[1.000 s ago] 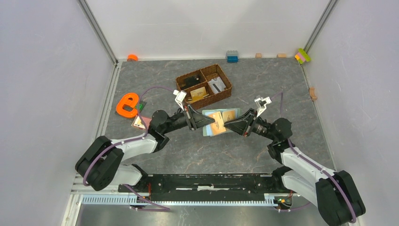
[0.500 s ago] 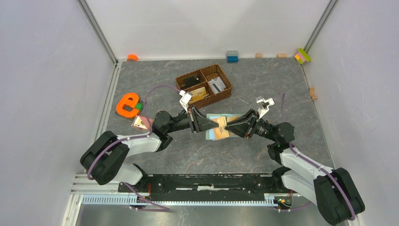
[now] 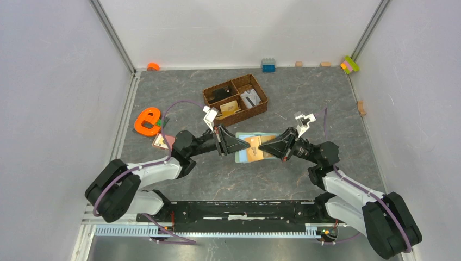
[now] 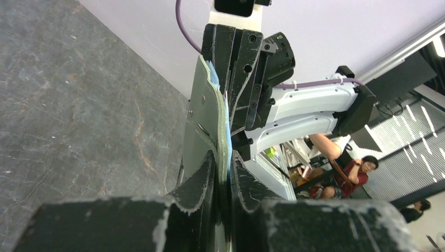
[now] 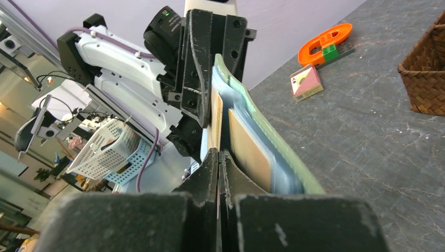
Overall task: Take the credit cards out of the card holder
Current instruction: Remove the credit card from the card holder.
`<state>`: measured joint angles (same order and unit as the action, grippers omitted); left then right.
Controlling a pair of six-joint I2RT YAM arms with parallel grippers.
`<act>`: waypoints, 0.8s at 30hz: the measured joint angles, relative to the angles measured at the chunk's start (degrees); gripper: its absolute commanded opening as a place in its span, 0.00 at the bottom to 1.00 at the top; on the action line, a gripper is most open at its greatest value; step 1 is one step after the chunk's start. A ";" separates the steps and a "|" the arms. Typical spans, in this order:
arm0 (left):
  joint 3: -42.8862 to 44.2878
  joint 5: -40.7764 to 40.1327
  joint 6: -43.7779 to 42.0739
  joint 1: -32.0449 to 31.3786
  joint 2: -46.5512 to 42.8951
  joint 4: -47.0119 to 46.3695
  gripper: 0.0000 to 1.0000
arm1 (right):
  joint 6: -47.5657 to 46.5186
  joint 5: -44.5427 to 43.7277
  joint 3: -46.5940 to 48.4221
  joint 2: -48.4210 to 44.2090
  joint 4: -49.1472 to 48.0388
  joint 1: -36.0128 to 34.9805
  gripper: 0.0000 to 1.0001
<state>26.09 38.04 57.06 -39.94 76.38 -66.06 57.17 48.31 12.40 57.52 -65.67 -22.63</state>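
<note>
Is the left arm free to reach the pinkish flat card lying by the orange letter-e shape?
Probably not yet. The pinkish flat card lies uncovered beside the left arm, but the left pincer is shut on the sage-green card holder, so it would have to let go first.

The right gripper, parted a moment ago, now pinches a tan credit card. The card holder sits slightly nearer (both arms shifted too).
</note>
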 measured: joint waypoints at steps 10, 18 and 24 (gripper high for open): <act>-1.90 -4.98 -0.98 0.98 -4.85 3.69 0.15 | -0.24 -1.95 -1.31 -2.45 1.05 3.23 0.00; -2.16 -5.92 -1.03 0.98 -5.14 3.91 0.06 | -0.39 -2.12 -1.97 -3.10 1.42 4.07 0.00; -2.16 -6.14 -1.42 0.98 -5.20 4.37 0.03 | -0.39 -2.12 -1.99 -3.10 1.42 4.07 0.00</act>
<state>23.92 31.90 55.64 -38.96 71.18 -61.69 56.77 46.19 10.41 54.41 -64.25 -18.57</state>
